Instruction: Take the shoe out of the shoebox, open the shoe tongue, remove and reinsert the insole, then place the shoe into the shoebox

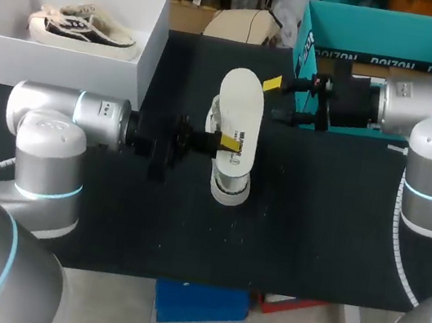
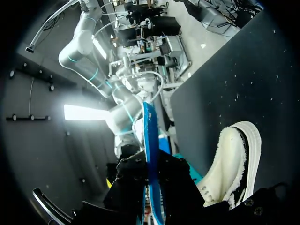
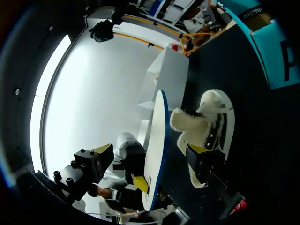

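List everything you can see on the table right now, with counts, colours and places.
insole: one, white with a blue edge, held over the table's middle
shoe: one, cream, on the table under the insole
second shoe: one, black and cream, inside the shoebox
shoebox: one, white, far left
open box: one, teal, far right
table: one, black
left gripper: shut on the insole
right gripper: open, at the insole's far end

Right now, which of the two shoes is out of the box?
The fleece-lined shoe on the black table, under the insole; the other shoe lies inside the white shoebox.
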{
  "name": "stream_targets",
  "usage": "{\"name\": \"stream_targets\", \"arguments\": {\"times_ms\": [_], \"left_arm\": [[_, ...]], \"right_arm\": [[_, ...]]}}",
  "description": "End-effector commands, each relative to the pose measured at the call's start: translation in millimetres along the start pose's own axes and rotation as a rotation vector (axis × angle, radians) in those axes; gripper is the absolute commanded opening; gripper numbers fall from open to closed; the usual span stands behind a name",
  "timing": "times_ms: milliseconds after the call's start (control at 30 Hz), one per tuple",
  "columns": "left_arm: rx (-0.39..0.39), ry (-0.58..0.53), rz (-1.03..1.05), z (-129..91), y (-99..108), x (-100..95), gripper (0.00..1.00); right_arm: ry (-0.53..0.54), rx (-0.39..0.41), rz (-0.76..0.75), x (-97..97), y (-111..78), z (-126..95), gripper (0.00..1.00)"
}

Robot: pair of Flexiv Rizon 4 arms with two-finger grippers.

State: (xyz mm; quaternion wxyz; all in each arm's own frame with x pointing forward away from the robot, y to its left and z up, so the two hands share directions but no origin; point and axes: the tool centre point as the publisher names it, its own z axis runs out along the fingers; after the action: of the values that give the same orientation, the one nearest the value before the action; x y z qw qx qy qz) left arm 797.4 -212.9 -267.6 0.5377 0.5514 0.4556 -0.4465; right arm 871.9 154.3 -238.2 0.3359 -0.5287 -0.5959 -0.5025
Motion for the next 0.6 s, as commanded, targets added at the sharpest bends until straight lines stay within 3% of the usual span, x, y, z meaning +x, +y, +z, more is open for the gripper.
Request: {"name": "stream_targets", "arguments": {"times_ms": [33, 133, 333, 600], "left_arm": [[0.001, 0.002, 0.002, 0, 0, 0.2, 0.00], [0.001, 0.002, 0.002, 0, 0, 0.2, 0.00], [0.001, 0.002, 0.002, 0, 0, 0.2, 0.00], [0.001, 0.002, 0.002, 0, 0, 0.2, 0.00]], "right_arm": [[-0.001, -0.003, 0.000, -0.5, -0.7, 2, 1.00], [0.000, 0.009, 0.005, -1.6, 0.7, -1, 1.00], [0.047, 0.112, 0.104, -7.1, 4.3, -9, 1.00], [0.124, 0.176, 0.167, -0.3, -4.0, 0, 1.00]]}}
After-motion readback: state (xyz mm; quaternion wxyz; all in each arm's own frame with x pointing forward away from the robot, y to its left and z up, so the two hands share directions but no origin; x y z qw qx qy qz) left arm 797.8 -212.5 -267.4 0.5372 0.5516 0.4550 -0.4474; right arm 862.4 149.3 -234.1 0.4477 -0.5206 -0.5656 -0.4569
